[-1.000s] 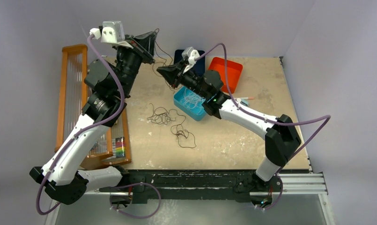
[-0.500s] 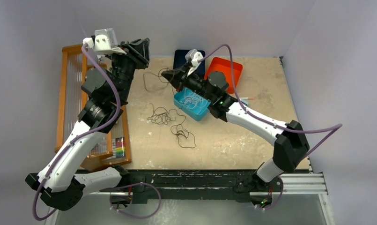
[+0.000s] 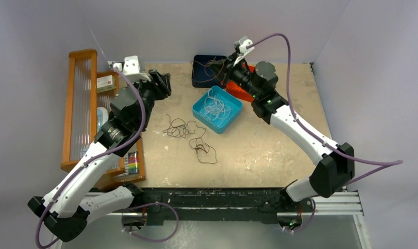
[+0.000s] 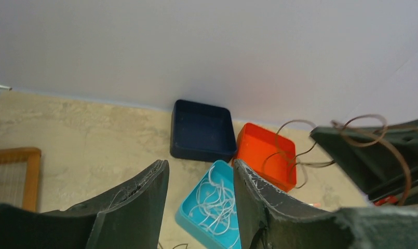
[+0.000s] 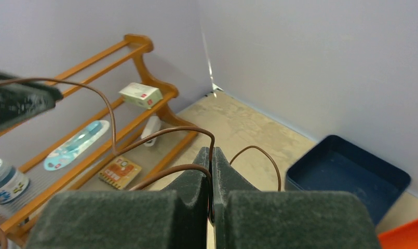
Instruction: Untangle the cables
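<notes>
Left gripper has opened, empty; right gripper, pinching a brown cable, has carried it beyond the teal tray, seemingly separated.

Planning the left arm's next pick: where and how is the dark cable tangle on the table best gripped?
Probably at the outlying loop, from straight above: it lies flat, apart from the denser clump, so one strand can be pinched alone.
</notes>
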Motion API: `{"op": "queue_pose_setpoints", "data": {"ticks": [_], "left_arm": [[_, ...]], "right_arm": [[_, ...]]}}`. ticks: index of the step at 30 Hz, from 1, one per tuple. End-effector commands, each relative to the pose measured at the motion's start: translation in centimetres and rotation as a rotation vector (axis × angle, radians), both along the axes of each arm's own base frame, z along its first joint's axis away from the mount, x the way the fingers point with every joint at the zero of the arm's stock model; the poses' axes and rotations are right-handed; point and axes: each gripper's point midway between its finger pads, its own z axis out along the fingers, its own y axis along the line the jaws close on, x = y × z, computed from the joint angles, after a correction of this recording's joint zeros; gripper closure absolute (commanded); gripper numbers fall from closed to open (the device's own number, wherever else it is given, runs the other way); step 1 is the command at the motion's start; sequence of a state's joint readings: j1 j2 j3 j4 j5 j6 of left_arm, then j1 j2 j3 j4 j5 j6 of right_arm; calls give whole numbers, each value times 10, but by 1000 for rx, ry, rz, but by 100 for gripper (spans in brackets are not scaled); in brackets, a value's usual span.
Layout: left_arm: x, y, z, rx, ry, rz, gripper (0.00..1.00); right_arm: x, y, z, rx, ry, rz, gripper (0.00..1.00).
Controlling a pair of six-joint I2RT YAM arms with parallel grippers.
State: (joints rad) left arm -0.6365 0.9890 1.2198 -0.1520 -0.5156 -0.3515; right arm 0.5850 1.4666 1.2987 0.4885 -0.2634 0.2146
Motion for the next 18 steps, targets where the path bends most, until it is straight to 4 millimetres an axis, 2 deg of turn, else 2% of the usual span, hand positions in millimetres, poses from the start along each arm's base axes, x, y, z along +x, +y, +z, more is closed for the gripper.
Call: {"op": "queue_pose_setpoints", "data": {"ticks": [1, 7, 10, 14, 18], "left_arm": [[5, -1, -27, -23, 62, 26, 51], [23, -13, -84, 16, 191, 47, 50], [30, -25, -113, 42, 253, 16, 41], [37, -42, -152, 57, 342, -41, 41], [47, -47, -194, 62, 463, -67, 40]], "right_arm": [[7, -23, 31, -18, -27, -43, 100], [39, -42, 24, -110, 22, -131, 100], [57, -57, 21, -120, 44, -194, 100], [84, -77, 12, -127, 87, -251, 100], [113, -92, 4, -141, 123, -273, 100]]}}
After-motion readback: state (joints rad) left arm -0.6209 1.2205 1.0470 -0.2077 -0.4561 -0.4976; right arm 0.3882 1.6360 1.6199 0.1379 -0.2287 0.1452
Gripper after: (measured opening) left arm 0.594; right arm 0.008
